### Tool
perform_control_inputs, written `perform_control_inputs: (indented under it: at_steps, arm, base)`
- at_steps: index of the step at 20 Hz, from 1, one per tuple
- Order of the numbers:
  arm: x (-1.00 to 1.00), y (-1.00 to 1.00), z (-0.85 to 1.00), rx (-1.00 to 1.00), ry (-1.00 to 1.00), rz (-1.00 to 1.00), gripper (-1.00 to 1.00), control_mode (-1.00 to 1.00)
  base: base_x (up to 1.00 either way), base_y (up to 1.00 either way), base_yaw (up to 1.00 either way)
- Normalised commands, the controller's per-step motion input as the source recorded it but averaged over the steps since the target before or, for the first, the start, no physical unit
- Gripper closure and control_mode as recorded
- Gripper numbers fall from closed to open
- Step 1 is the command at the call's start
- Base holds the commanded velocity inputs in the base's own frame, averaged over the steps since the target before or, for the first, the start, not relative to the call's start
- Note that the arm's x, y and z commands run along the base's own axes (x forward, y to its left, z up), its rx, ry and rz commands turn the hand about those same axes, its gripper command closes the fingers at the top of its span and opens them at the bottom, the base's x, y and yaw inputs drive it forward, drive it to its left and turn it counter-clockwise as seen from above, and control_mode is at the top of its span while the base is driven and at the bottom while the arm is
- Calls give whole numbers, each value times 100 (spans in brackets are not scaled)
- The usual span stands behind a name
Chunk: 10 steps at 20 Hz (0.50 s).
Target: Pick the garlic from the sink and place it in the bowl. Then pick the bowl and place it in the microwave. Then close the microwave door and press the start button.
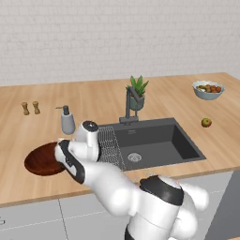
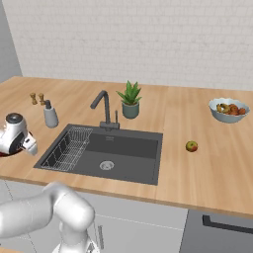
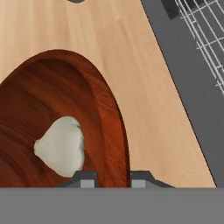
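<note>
The small off-white garlic bulb [image 3: 61, 146] lies inside the wide reddish-brown wooden bowl [image 3: 103, 105], left of the dark grey sink [image 1: 154, 140]. The 2-finger gripper [image 3: 113, 180] straddles the bowl's rim, fingers apart.

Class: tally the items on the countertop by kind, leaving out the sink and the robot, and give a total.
Bowls: 2, the bowl and the fruit bowl
Shakers: 2
Soap dispenser: 1
Potted plant: 1
Loose fruit: 1
Garlic: 1
Total: 8
</note>
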Motion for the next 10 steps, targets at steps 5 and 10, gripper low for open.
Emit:
perform_control_inputs:
  at_steps: [5, 10]
  arm:
    - [-67, -62, 80, 6, -2, 0, 100, -100]
    - [-71, -65, 82, 6, -2, 0, 100, -100]
  base:
    - [0, 0, 0]
    - [0, 0, 0]
